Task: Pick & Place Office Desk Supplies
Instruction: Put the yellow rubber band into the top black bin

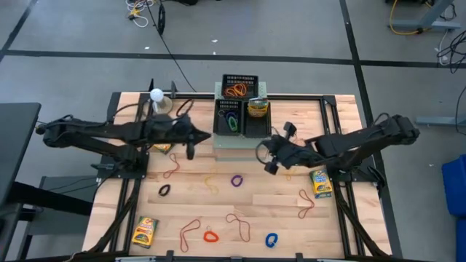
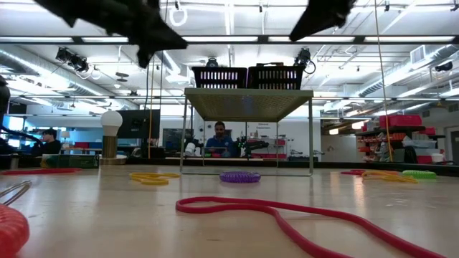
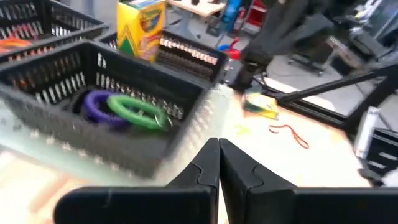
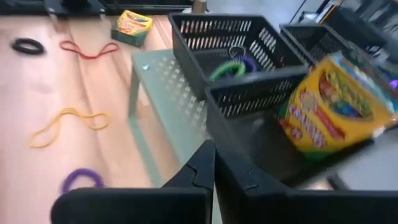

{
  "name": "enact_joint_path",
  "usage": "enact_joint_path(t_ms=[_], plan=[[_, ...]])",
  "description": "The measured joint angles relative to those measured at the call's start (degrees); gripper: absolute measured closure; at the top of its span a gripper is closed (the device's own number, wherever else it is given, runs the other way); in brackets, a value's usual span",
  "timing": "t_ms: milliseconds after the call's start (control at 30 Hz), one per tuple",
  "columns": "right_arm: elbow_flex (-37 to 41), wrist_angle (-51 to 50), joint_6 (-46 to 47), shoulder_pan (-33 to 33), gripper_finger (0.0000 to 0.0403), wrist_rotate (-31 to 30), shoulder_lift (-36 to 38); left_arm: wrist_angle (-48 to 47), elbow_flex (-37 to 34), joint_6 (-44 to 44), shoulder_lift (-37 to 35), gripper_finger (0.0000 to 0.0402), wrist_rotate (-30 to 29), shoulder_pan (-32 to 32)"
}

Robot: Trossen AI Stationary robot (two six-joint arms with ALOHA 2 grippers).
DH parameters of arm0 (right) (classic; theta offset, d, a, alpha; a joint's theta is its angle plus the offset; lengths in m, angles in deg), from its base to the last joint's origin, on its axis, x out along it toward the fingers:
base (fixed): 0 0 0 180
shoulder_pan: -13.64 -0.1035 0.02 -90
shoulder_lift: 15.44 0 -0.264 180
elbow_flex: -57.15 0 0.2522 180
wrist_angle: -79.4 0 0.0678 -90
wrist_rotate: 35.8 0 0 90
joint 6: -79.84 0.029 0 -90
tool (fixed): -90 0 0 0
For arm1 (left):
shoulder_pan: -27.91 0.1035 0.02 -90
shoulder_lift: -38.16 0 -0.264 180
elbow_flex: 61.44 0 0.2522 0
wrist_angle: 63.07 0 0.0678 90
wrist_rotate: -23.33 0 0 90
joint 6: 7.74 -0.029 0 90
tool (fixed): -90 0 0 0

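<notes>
Inside a black mesh tray [image 4: 261, 93], a crayon box [image 4: 333, 109] reads "Crayola".

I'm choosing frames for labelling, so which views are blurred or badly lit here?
Left wrist view: motion smear over the black mesh tray and the green loop. Right wrist view: the crayon box is streaked. Low view: ceiling lights leave both arms as dark silhouettes, and the near red rubber band is soft. High view: even and sharp.
</notes>
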Motion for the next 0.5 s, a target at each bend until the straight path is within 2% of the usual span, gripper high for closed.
enact_joint_path(t_ms=[133, 300, 500], plan=[[3.6, -0.2, 5.6, -2.3, 0.0394, -0.4, 4.7, -0.3, -5.0, 2.0, -4.4, 0.0395, -3.6, -2.3], [7.3, -0.2, 11.3, -4.3, 0.0394, -1.8, 7.7, 0.6, -8.6, 3.7, -5.9, 0.0395, -8.9, -4.4], [10.3, 0.0, 13.3, -6.2, 0.0394, -1.7, 7.4, 4.7, -12.9, 5.8, -5.6, 0.0395, -9.1, -5.5]])
